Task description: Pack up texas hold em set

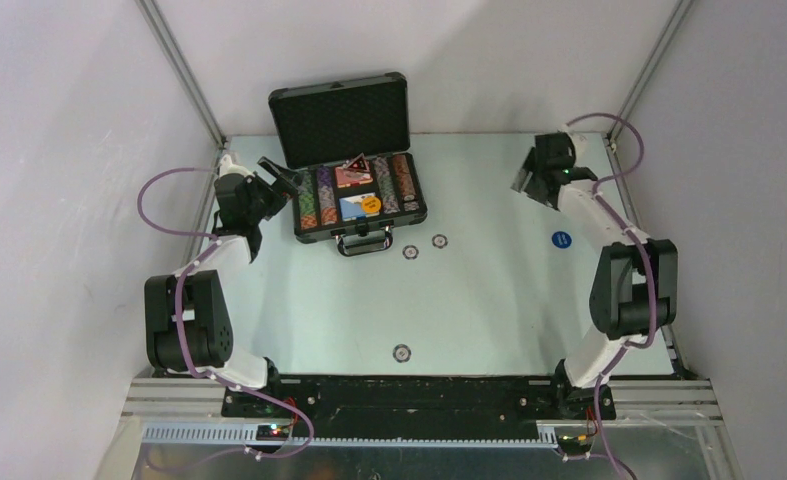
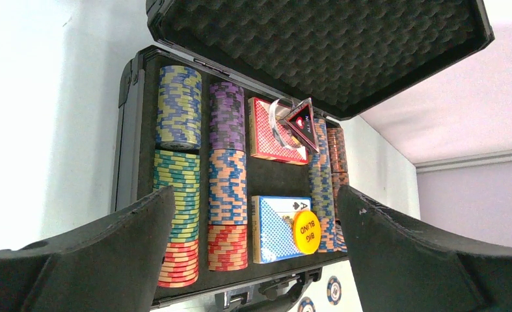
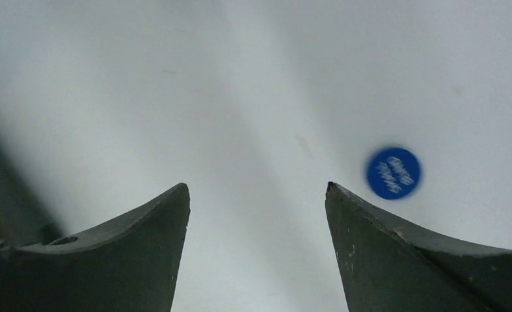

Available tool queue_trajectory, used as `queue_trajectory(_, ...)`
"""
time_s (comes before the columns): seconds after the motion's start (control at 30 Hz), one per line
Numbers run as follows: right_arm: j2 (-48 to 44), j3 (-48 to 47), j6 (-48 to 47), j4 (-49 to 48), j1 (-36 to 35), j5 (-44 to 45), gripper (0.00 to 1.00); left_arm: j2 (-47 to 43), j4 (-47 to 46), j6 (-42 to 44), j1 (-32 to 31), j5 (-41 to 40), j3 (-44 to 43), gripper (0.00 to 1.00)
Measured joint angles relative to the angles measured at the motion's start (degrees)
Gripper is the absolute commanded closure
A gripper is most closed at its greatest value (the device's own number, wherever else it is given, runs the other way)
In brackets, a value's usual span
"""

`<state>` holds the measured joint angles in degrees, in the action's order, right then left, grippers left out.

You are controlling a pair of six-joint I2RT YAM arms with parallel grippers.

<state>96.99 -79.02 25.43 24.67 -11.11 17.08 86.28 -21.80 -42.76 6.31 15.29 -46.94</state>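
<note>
Loose chip (image 1: 401,352) nearest me, two more chips (image 1: 410,252), blue button (image 1: 561,239) are lying outside open briefcase (image 1: 341,122); I'm holding left gripper (image 2: 254,192), right gripper (image 3: 256,186) wide, empty.

Overhead view, as I see it from my station. Table (image 1: 489,300): pale, glossy top, filling the floor of the enclosure. White wall panels (image 1: 59,150) stand at the left, back and right. Two aluminium posts (image 1: 182,70) rise slanting from the far corners. A ribbed metal frame (image 1: 169,398) borders the table's near edge, and a shiny metal sheet (image 1: 419,462) lies nearer still.
</note>
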Motion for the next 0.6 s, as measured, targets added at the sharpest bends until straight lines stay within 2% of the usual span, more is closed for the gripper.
queue_trajectory(0.17,3.7,4.4,2.5,2.9,8.2,-0.5,0.2,0.1,-0.1,-0.4,0.0,0.1,0.0,0.02)
queue_trajectory(0.6,11.3,5.5,5.3,3.9,18.8,-5.7,0.23,0.5,-0.4,-0.8,0.0,0.2,0.0,0.02)
